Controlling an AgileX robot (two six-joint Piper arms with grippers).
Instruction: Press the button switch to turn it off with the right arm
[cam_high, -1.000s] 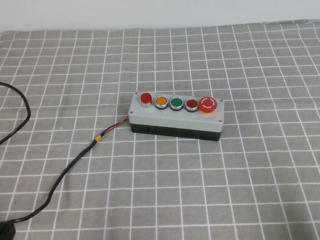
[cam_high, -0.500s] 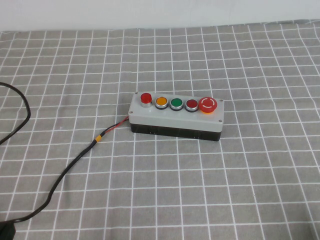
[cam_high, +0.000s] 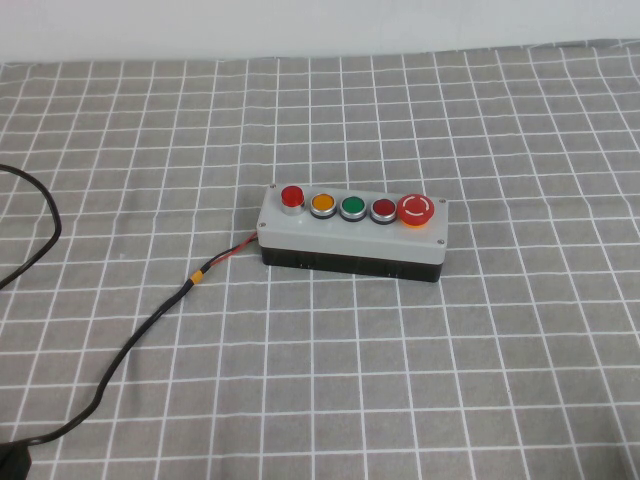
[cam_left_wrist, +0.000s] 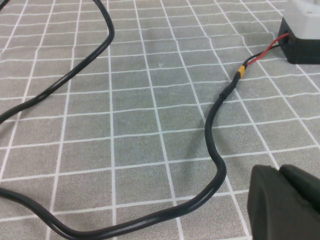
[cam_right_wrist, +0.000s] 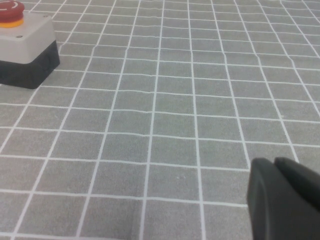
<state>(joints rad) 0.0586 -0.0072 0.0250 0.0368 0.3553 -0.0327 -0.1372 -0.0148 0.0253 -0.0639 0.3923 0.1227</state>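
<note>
The button switch (cam_high: 352, 232) is a light-grey box on a black base, mid-table on the checked cloth. Along its top run a red lamp (cam_high: 291, 196), orange, green and red buttons, and a big red mushroom button (cam_high: 416, 209). Its black cable (cam_high: 150, 325) runs off toward the front left. Only the tip of my left gripper shows in the high view. My right gripper (cam_right_wrist: 274, 162) is shut and empty, low over the cloth and well away from the box's mushroom end (cam_right_wrist: 27, 47). My left gripper (cam_left_wrist: 279, 170) is shut and empty beside the cable (cam_left_wrist: 215, 125), short of the box's cable end (cam_left_wrist: 302, 30).
Grey cloth with a white grid (cam_high: 400, 380) covers the table up to a white wall at the back. The cable loops across the left side (cam_high: 45, 215). The tip of my left gripper shows at the front left corner.
</note>
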